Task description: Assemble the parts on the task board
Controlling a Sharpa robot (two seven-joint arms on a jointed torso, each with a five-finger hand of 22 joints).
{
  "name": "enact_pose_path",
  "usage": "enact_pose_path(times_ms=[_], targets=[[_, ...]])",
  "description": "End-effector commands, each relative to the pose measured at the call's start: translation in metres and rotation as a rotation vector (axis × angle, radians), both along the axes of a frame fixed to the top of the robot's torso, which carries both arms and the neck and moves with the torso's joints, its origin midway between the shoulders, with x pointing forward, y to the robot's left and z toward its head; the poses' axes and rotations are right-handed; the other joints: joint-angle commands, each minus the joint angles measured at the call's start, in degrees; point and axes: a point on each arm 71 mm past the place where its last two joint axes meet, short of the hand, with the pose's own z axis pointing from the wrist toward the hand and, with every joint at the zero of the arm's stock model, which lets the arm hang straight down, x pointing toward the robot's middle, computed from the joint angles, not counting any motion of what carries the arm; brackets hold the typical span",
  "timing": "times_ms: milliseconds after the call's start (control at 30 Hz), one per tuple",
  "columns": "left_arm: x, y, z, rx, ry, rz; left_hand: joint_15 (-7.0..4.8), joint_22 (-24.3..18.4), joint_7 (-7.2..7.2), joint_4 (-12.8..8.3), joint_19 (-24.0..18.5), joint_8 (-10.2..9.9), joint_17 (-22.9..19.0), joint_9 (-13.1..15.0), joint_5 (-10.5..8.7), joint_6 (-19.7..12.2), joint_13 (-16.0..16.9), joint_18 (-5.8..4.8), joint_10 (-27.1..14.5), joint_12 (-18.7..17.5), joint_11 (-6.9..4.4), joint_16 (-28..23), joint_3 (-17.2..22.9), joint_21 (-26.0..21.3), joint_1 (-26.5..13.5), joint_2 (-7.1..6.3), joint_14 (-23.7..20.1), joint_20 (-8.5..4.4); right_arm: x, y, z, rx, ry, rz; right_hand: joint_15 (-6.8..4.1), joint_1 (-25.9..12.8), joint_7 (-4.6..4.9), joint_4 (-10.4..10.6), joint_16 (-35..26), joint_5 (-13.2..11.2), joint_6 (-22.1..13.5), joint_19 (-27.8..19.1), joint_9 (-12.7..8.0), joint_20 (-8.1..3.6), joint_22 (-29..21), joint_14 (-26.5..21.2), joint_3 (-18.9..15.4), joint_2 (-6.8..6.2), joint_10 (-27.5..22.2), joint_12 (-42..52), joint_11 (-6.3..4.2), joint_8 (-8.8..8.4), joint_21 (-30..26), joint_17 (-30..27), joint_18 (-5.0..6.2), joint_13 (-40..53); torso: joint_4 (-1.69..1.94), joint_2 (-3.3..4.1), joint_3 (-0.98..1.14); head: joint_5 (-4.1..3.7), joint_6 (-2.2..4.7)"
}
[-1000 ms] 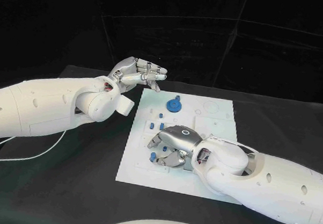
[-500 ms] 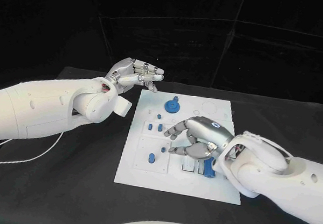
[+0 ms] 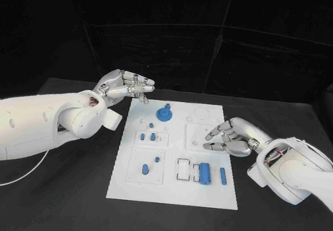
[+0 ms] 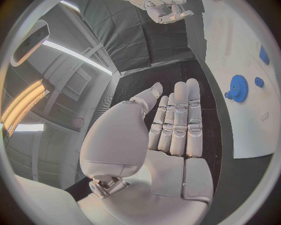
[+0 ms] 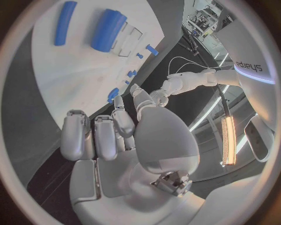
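The left hand point(image 4: 173, 126) fills the middle of the frame, fingers straight and side by side, holding nothing. At the right edge lies the white task board point(image 4: 246, 70) with a blue gear-shaped part point(image 4: 238, 87). The right hand point(image 4: 166, 9) shows at the top.

Task board point(image 3: 171, 188) plain white, faint grey outlines printed on it. Parts all blue: round gear-looking piece point(image 3: 164, 115), fat cylinder point(image 3: 207, 173), slim bar point(image 3: 223, 176), few tiny pegs point(image 3: 153, 137) maybe a shade darker, too small to be sure. Table point(image 3: 62, 193) matte black. Arms white; left hand point(image 3: 127, 86) and right hand point(image 3: 232, 137) silver, fingers point(image 4: 177, 117) silvery-white with darker seams.
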Motion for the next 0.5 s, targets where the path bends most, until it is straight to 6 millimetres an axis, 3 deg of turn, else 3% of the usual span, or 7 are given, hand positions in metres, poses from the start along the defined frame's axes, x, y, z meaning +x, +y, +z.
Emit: enact_pose_path(times_ms=[33,167,267,433,500], targets=[[-0.001,0.000,0.000,-0.005,0.001,-0.008,0.27,-0.07,0.11,0.03,0.35,-0.23,-0.07,-0.06,0.03,-0.31,-0.03,0.68,-0.29,-0.33,-0.01,-0.20,-0.26,-0.21,0.05,0.65,0.12,-0.03,-0.008,-0.014,-0.012,-0.041,0.123,-0.109,0.40,-1.23,0.02,0.94,1.21,0.78,-1.18,0.89,0.24,0.15,1.85,2.97,-1.88,-0.16,1.24,4.72,0.18,1.42,0.86,2.40,-0.75,6.62,-0.50,-0.20,0.03,-0.27,0.02],[-0.002,0.001,-0.001,-0.003,0.004,-0.007,0.27,-0.07,0.11,0.03,0.35,-0.23,-0.07,-0.06,0.03,-0.31,-0.03,0.68,-0.29,-0.33,-0.01,-0.20,-0.26,-0.21,0.05,0.65,0.12,-0.03,-0.018,-0.022,-0.021,-0.130,0.147,-0.119,0.47,-2.27,-0.08,2.33,2.21,2.77,-1.87,1.51,0.59,0.24,3.21,3.18,-4.17,-0.18,1.94,7.19,0.23,3.30,1.52,4.44,-0.98,10.36,-0.73,-0.42,-0.14,-0.41,-0.10],[-0.001,0.001,-0.002,-0.002,0.005,-0.009,0.27,-0.07,0.11,0.03,0.35,-0.23,-0.07,-0.06,0.03,-0.31,-0.03,0.68,-0.29,-0.33,-0.01,-0.20,-0.26,-0.21,0.05,0.65,0.12,-0.03,-0.024,-0.022,-0.027,-0.179,0.163,-0.121,0.47,-2.98,-0.09,3.43,2.57,2.95,-2.41,1.53,0.78,0.28,3.44,3.23,-5.65,-0.07,2.16,7.93,0.23,4.42,1.65,5.18,-1.01,11.67,-0.89,-0.58,-0.16,-0.37,-0.18],[-0.001,0.000,-0.003,-0.001,0.006,-0.011,0.30,-0.23,0.12,0.05,0.39,-0.21,-0.17,-0.09,0.03,-0.32,-0.01,0.68,-0.35,-0.28,0.01,-0.27,-0.45,-0.38,0.00,0.71,0.10,0.01,-0.032,-0.017,-0.037,-0.226,0.185,-0.116,0.49,-4.44,-0.17,5.88,2.98,3.42,-3.32,1.67,1.04,0.31,3.92,3.29,-8.23,0.05,2.38,8.53,0.20,6.29,1.89,6.03,-1.08,13.00,-0.85,-0.78,-0.10,-0.41,-0.12],[-0.001,0.000,-0.003,-0.001,0.007,-0.011,0.30,-0.23,0.12,0.05,0.39,-0.21,-0.17,-0.09,0.03,-0.32,-0.01,0.68,-0.35,-0.28,0.01,-0.27,-0.45,-0.38,0.00,0.71,0.10,0.01,-0.033,-0.013,-0.041,-0.235,0.194,-0.110,0.49,-4.91,-0.18,6.84,3.07,3.14,-3.64,1.69,1.10,0.34,4.03,3.30,-9.03,0.11,2.44,8.62,0.21,6.86,1.95,6.24,-1.10,13.32,-0.92,-0.75,-0.17,-0.45,0.00]])
